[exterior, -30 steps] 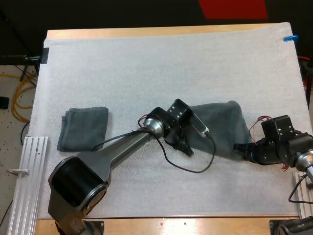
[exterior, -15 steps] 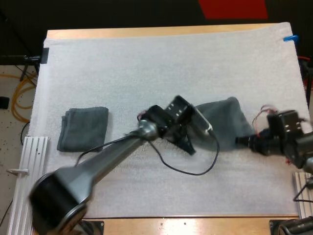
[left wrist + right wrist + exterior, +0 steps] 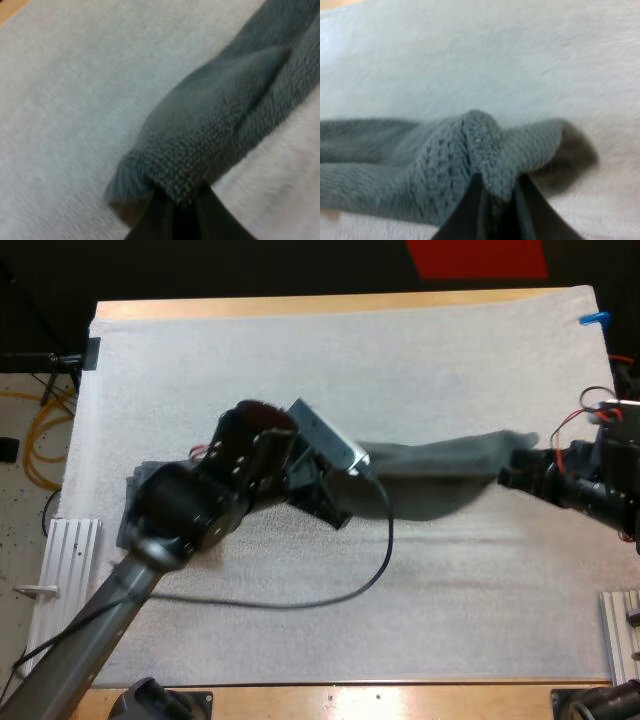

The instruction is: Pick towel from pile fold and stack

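Dark grey-green terry towel (image 3: pixel 440 465) strung across the right half of the white foam mat (image 3: pixel 300 350), held high above it. Wrist views catch what the high view doesn't: left gripper (image 3: pixel 177 212) and right gripper (image 3: pixel 492 200) each pinching an end.

Grey-green towel (image 3: pixel 440 472) stretched into a long narrow band, bunched at both ends, running ctr to 3 o'clock. Folded towel (image 3: pixel 138 478) flat at 9 o'clock, mostly hidden.

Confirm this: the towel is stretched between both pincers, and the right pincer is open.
Wrong in one respect: the right pincer is shut on the towel, as the right wrist view shows. The towel is stretched between it and the left pincer.
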Controlling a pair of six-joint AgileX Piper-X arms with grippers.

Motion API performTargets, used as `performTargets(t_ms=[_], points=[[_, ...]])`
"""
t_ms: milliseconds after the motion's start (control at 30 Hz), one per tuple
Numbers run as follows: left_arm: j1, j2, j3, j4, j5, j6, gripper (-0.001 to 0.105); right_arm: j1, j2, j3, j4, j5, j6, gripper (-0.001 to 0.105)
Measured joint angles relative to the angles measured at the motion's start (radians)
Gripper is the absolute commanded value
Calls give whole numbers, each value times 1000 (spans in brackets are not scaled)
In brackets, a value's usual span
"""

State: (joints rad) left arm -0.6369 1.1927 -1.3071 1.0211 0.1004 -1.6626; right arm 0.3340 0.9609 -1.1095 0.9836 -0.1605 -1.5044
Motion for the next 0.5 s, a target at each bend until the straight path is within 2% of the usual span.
performTargets(t_ms=[233,500], points=[[-6,-95,0,168,4,-57,0,186,-3,-78,159,6,34,0],[-6,-204,0,303,9,-95,0,377,-9,-120,345,62,165,0]])
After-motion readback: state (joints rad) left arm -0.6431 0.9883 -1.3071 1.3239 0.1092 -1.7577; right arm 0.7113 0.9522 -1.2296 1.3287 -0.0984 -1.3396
